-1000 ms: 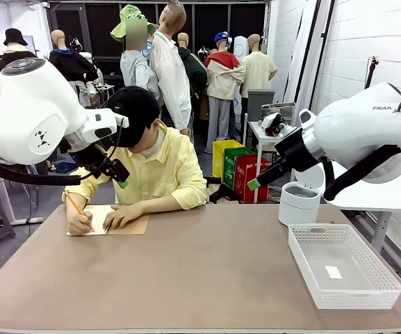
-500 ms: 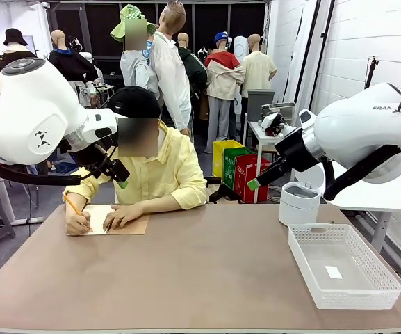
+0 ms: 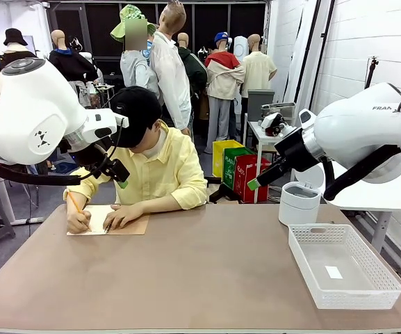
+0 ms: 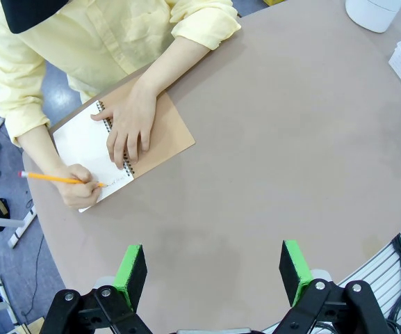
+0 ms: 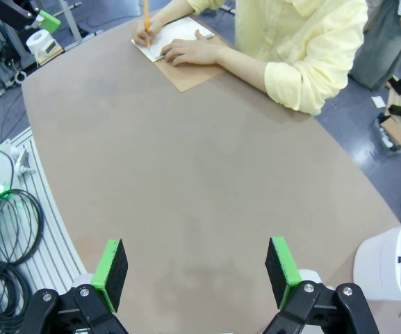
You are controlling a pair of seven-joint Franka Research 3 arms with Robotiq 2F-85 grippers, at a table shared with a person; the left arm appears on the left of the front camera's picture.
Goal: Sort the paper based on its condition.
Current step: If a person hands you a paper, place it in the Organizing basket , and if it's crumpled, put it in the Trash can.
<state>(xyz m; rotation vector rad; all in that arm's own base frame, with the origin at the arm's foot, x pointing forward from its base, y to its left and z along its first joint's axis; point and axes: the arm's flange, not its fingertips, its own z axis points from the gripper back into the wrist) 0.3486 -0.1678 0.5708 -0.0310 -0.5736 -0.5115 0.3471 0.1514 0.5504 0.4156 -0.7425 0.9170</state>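
Note:
No loose paper is in view. At the table's far left a person writes with a yellow pencil [image 3: 74,203] on the white page of a spiral notebook [image 3: 107,220] with a tan cover, the other hand flat on it. The notebook [image 4: 94,142] lies well ahead of my left gripper [image 4: 214,264], which hangs open and empty high above the table. In the front view the left gripper [image 3: 119,177] is near the person's shoulder. My right gripper [image 5: 194,268] is open and empty too, raised over the table's right side [image 3: 257,182], with the notebook [image 5: 179,43] far off.
A white mesh basket [image 3: 344,264] stands at the table's right edge with a small white label inside. A white round bin [image 3: 299,202] stands behind it. Bare brown tabletop [image 3: 200,271] spreads across the middle and front.
The person's head lifted and dipped again, and the pencil hand shifted slightly over the page. Both arms stayed still with jaws open.

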